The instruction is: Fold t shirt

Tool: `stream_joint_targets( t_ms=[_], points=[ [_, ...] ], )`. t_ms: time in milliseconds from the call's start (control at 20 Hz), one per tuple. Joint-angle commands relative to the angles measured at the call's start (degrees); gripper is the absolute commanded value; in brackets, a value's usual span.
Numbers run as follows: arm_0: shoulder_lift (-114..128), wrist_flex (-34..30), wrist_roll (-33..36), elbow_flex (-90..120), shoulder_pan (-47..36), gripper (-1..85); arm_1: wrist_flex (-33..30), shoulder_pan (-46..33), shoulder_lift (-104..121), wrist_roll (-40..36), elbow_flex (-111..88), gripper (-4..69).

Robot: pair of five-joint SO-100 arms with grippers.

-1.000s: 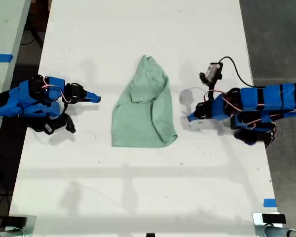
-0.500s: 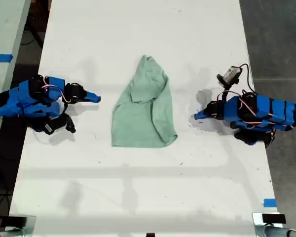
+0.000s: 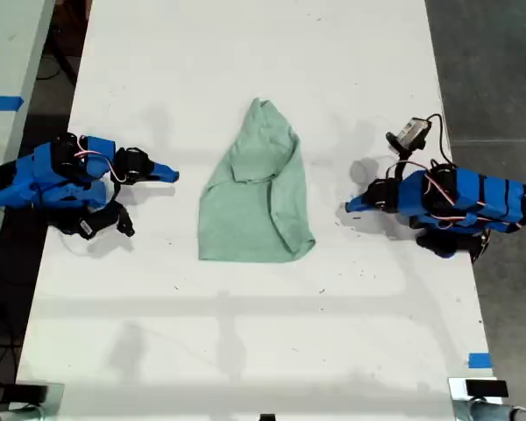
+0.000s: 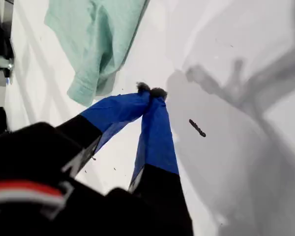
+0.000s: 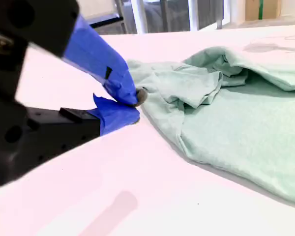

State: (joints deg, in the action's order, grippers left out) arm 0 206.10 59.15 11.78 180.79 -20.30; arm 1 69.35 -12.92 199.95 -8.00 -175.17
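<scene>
T shirt (image 3: pixel 259 202) lies in the middle of the exterior view on the white surface (image 3: pixel 245 351), folded to a tapered shape with its narrow end toward the top of the frame and its wide hem toward the bottom. My first hand (image 3: pixel 349 208) is at the exterior view's right, its arm stretched low and almost level, pointing at the shirt's lower right edge but apart from it. In the first wrist view its blue tips (image 4: pixel 150 91) meet, pinched together on nothing, with the shirt's corner (image 4: pixel 93 39) beyond them and a small dark mark (image 4: pixel 197 128) on the bare surface beside them. My second hand (image 3: pixel 171 175) is at the exterior view's left, its arm also low and level, aimed at the shirt's left edge with a strip of surface between. In the second wrist view its tips (image 5: pixel 136 105) are drawn close together, empty, just short of the rumpled folds of the shirt (image 5: pixel 236 123).
</scene>
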Motion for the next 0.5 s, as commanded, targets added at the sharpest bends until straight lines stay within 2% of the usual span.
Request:
stream_joint_targets(
  t_ms=[0, 450],
  points=[
    [0.4, -0.7, -0.7, -0.3, -0.5, -0.1, 0.6, -0.4, 1.0, 0.8, -3.3, -0.2],
    [0.4, -0.7, -0.7, -0.3, -0.4, -0.1, 0.9, -0.1, 1.0, 1.3, -3.3, -0.2]
  ],
)
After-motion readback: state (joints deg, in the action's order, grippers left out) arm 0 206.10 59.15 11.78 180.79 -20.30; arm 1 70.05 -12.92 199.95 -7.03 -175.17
